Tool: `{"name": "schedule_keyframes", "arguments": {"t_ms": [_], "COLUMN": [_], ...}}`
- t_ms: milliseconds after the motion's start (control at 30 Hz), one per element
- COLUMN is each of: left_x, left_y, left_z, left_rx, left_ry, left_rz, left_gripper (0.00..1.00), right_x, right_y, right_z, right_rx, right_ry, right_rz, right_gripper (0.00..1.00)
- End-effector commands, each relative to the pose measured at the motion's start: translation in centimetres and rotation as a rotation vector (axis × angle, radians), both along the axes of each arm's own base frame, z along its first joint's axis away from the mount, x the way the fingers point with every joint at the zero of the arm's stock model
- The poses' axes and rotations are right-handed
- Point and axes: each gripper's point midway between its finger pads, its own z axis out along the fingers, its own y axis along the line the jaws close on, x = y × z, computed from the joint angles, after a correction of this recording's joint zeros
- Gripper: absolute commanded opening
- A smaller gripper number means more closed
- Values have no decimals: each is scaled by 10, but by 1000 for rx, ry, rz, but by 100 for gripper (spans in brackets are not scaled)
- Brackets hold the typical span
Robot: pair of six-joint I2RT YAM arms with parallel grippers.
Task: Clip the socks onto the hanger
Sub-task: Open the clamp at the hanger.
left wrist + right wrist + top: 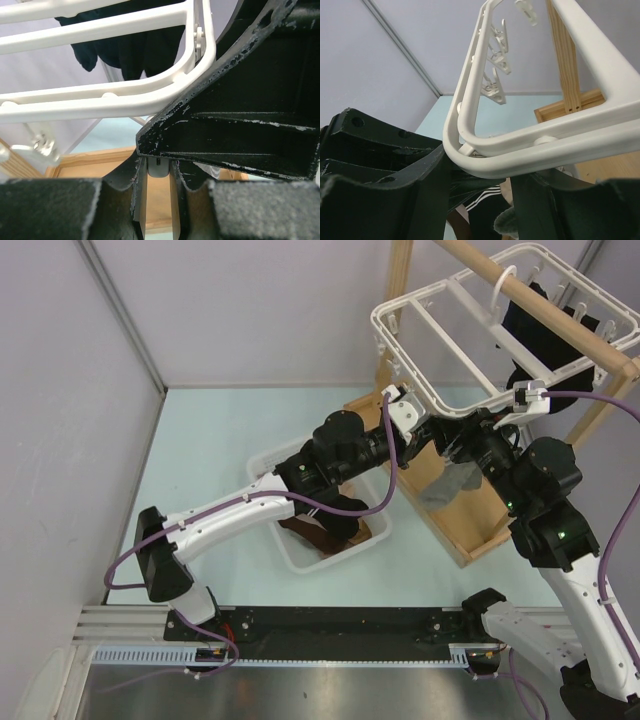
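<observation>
The white hanger (380, 318) hangs from a wooden pole at the upper right, with black socks (540, 340) clipped at its far side. My left gripper (437, 435) is under the near corner, shut on a small grey clip (159, 167) of the hanger (100, 100). My right gripper (468, 445) is right beside it, just under the frame (545, 145). A grey sock (452, 485) hangs from the hanger, just below my grippers. A black sock with white stripes (490, 205) shows behind it.
A white basket (275, 465) with brown socks (320, 535) sits under my left arm. The wooden rack's base (470, 530) lies below the hanger, and its pole (560, 315) crosses above. Grey walls stand at the left and back.
</observation>
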Motion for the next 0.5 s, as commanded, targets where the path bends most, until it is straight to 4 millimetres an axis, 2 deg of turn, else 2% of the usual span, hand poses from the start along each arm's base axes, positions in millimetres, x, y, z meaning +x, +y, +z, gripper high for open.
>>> {"name": "schedule_keyframes", "arguments": {"t_ms": [0,167,267,333,367,433,467], "left_x": [-36,-39,-41,-42,-42,-40,-40], "left_y": [1,-4,-6,-5,-3,-1,3], "left_z": [32,24,19,20,19,17,20], "left_rx": [-71,-42,-30,-35,-34,-39,-44], "left_ry": [-34,-47,-41,-40,-39,-40,-46], "left_rz": [-124,-143,-160,-159,-154,-138,-132], "left_gripper": [7,7,8,10,13,19,25], "right_x": [8,10,11,10,10,9,9], "right_y": [-1,3,4,3,2,2,1], "right_z": [14,17,18,19,19,19,18], "right_rx": [16,26,32,33,34,33,32], "right_ry": [-51,-57,-62,-65,-65,-62,-61], "right_rz": [-19,-4,-6,-7,-9,-9,-12], "right_gripper": [51,48,44,38,33,29,26]}}
